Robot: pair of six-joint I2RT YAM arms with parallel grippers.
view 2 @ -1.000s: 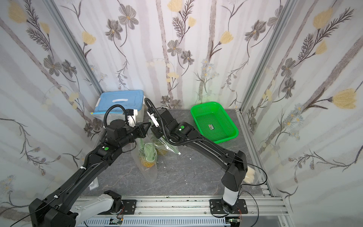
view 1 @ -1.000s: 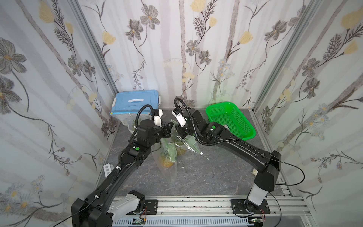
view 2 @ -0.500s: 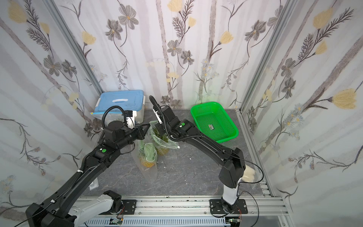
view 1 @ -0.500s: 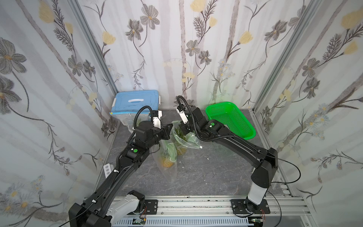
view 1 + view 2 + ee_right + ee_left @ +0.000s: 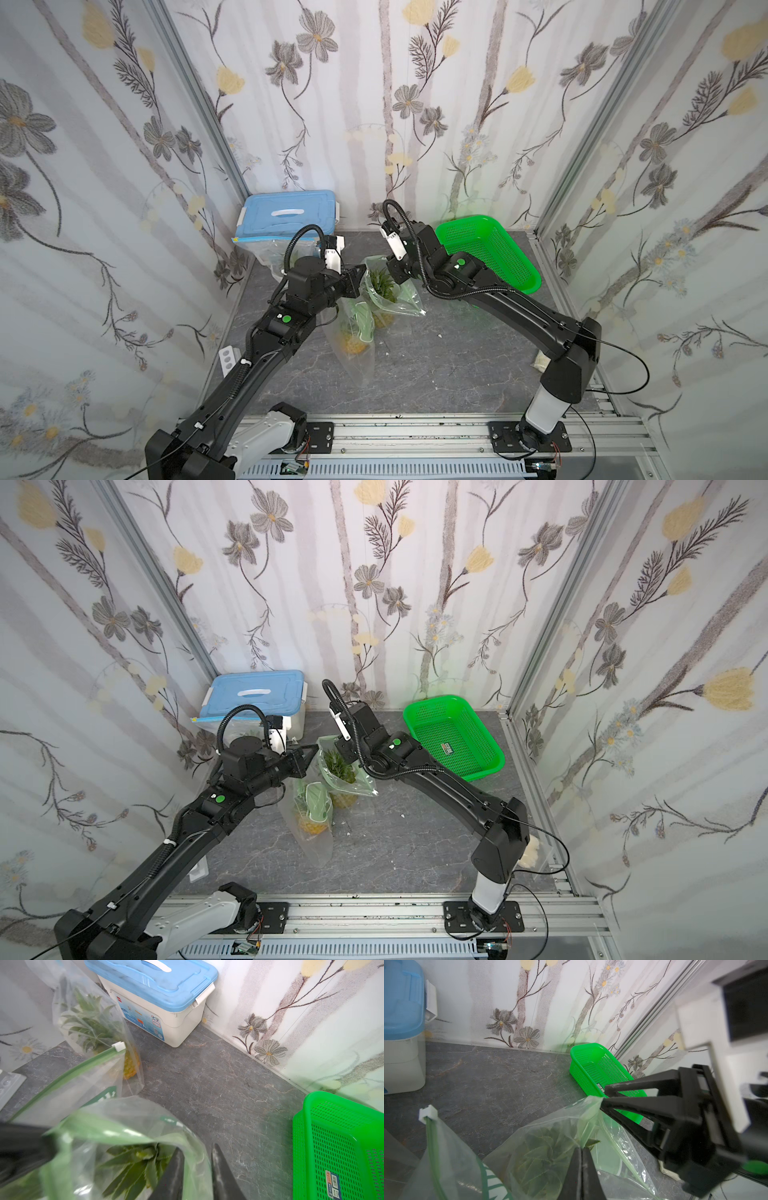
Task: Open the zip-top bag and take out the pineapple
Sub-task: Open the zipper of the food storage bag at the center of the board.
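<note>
— Where is the pineapple (image 5: 380, 284)?
— Inside the soft zip-top bag (image 5: 550, 1126), near the green basket (image 5: 465, 220). Left gripper (image 5: 581, 1148) pinches the rim; right gripper (image 5: 197, 1146) has its jaws apart around it. Grab the stiff leaves, I think.

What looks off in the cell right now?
Small white scraps lie loose on the grey table; can't tell what they are. A second bagged pineapple lies right beside the held bag, easy to confuse.

A: Where's the pineapple (image 5: 383, 284)?
B: In the zip-top bag (image 5: 405, 303) on the table (image 5: 436, 374) — lidded box (image 5: 286, 212) behind to the left, basket (image 5: 494, 253) to the right, a second bag (image 5: 359, 365) just before it.
</note>
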